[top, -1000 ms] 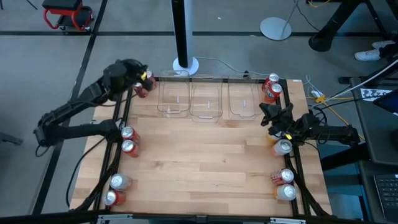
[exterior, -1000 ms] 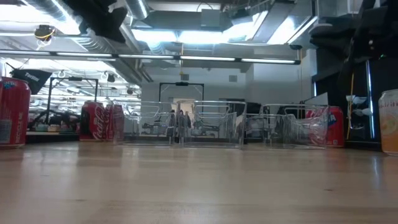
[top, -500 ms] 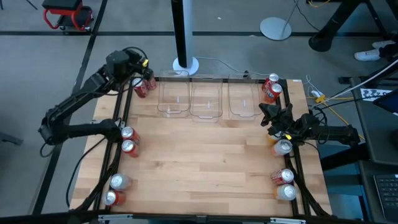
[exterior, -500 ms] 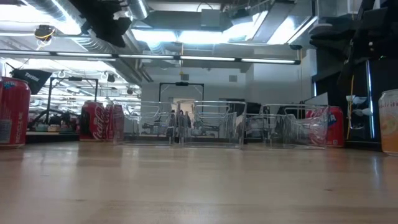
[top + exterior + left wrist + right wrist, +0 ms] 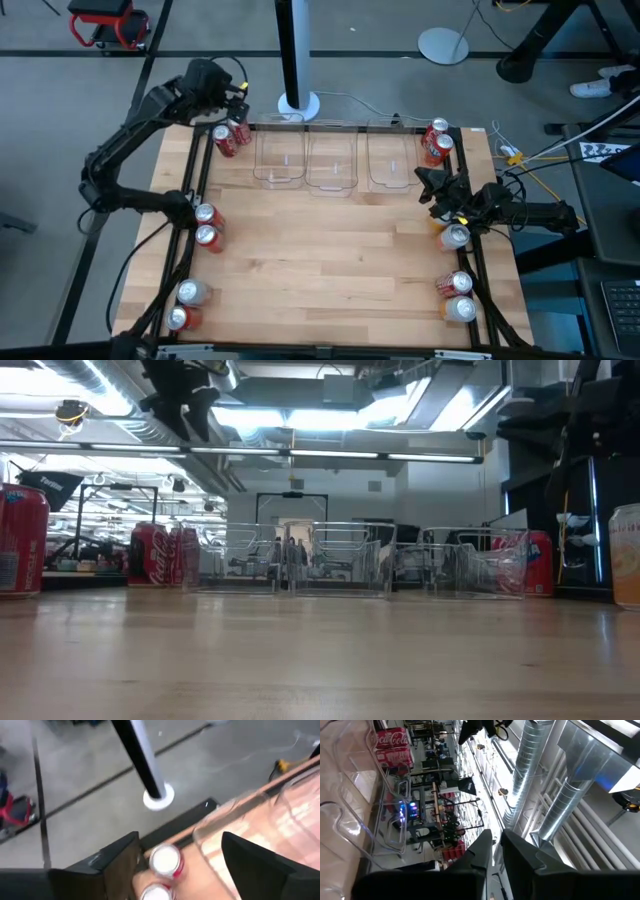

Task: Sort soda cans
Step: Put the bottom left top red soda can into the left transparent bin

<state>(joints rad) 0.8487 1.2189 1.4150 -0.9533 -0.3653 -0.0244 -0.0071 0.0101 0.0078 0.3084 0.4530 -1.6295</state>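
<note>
Directly below left gripper's parted jaws: two soda cans.

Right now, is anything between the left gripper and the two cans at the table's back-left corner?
Nothing visible. The left gripper hangs above the two red cans, fingers open and both can tops showing between them, the nearest clear bin off to one side.

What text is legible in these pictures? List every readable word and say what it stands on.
"Coca-Cola": white script on the red cylindrical metal soda can at the table's far left, low view.
"Coca-Cola": same script on a red can in the right wrist view.
Print on the other cans: too small or blurred.
</note>
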